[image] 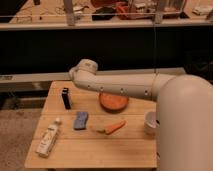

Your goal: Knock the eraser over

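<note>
Camera view: eraser (65,98) is standing upright near the table's (100,150) far-left corner. The arm (120,86) is reaching over the far edge, and the gripper is showing nowhere, so I cannot tell its state.

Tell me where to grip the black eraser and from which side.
Probably best to grip the eraser across its narrow upper half, coming from above: it stands upright at the back left of the table, apart from the blue pad. I can't make out the gripper; the arm's end hangs above the eraser, slightly right in the picture.
</note>
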Controlling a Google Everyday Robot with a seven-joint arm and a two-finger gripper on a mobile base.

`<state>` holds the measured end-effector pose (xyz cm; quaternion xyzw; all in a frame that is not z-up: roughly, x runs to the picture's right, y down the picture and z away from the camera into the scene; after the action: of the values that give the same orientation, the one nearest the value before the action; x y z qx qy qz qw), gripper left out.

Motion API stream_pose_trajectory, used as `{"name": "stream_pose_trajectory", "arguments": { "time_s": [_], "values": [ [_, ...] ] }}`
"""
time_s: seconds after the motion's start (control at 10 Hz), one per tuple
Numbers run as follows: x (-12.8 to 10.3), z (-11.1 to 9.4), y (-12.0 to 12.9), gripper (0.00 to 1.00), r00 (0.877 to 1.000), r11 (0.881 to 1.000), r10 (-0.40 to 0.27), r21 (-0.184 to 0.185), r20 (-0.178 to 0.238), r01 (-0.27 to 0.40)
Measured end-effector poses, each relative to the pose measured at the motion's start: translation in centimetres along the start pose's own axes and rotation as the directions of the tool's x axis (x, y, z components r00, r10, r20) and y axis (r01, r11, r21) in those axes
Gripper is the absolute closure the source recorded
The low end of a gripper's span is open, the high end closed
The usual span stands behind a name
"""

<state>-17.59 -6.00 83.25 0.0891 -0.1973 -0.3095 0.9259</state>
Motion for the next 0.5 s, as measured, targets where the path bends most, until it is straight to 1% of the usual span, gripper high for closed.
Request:
{"name": "stream_pose_trajectory", "arguments": {
  "time_s": [0.1, 0.2, 0.4, 0.5],
  "values": [
    [-0.1, 1.0, 0.8, 1.0, 1.0, 1.0, -0.004, 0.0, 0.011, 0.004],
    [-0.1, 2.0, 1.7, 1.0, 1.0, 1.0, -0.003, -0.007, 0.012, 0.003],
    [0.4, 3.4, 3.0, 1.0, 1.0, 1.0, 0.009, -0.023, 0.001, -0.009],
    [0.7, 3.9, 3.5, 1.0, 1.0, 1.0, 0.01, -0.024, -0.002, -0.01]
  ]
}}
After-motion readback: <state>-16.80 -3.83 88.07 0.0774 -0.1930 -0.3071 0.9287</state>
